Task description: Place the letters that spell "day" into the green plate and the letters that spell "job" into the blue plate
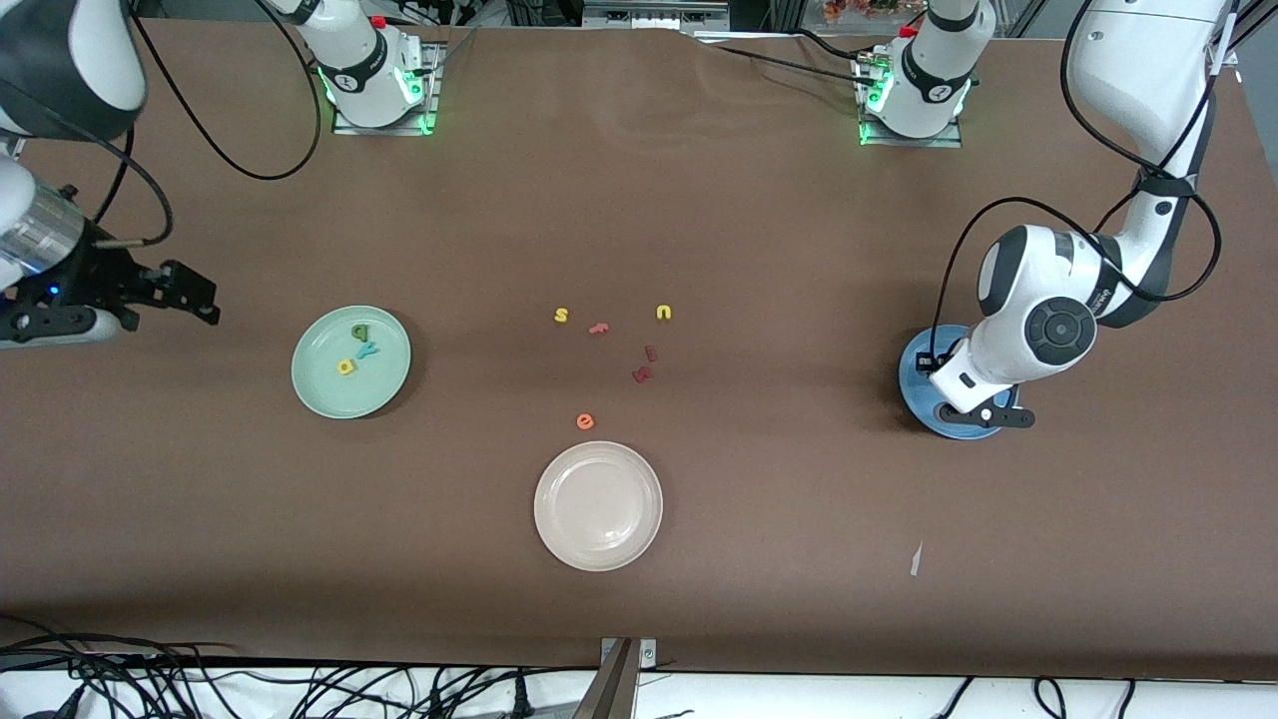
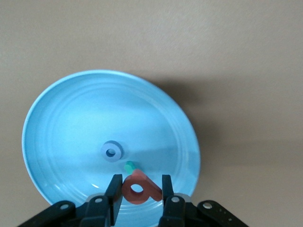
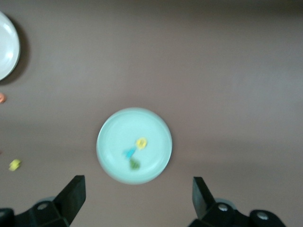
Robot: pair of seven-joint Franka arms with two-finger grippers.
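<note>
Cream-white plate [image 1: 598, 505] low in the middle of the front view, no part of the task. Higher up, toward the right arm's end of the table, green plate [image 1: 310, 384] carrying dark green d [image 1: 360, 331], teal y [image 1: 367, 350] and yellow a [image 1: 345, 366]; word apparently complete. Toward the left arm's end, blue plate [image 2: 71, 123] already holding blue o [image 2: 112, 152] and teal j [image 2: 129, 166]. Left gripper [image 2: 141, 182] low over that plate, pinched narrowly on salmon b [image 2: 138, 189], just beside j. Right gripper [image 1: 195, 295] spread wide, empty, moving high above the table. Likely risks: light foam clinging to one finger on release and riding back up; b landing on j and knocking it toward the rim.
</note>
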